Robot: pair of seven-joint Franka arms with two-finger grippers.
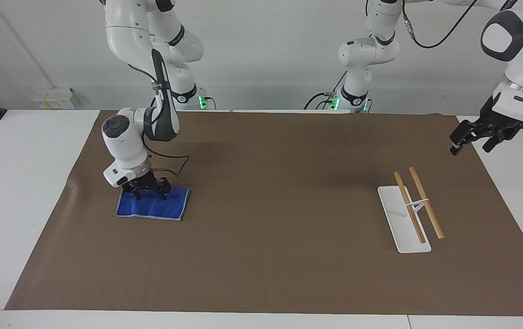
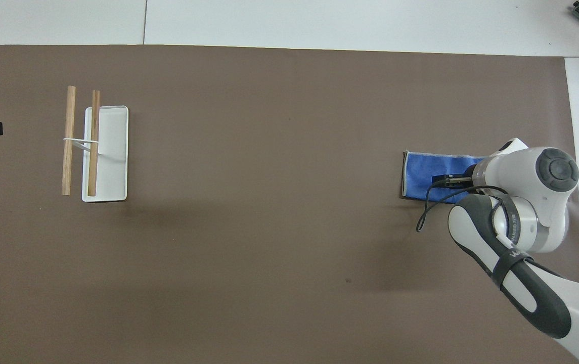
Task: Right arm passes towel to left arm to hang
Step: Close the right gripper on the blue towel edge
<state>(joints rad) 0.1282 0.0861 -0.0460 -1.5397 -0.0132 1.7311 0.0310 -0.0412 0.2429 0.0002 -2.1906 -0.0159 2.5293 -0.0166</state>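
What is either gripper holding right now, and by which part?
Nothing is lifted. The right gripper is down on the towel, at its edge nearer the robots, fingers spread; the towel lies flat. The left gripper waits open and empty, in the air.

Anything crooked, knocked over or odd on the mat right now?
Nothing stands out. The towel lies flat at the right arm's end, with the right gripper down at its edge nearer the robots. The rack stands upright at the left arm's end. The left gripper waits above the mat's corner.

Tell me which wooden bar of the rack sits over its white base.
The bar nearer the right arm's end: it runs above the white base. The other bar hangs over the brown mat.
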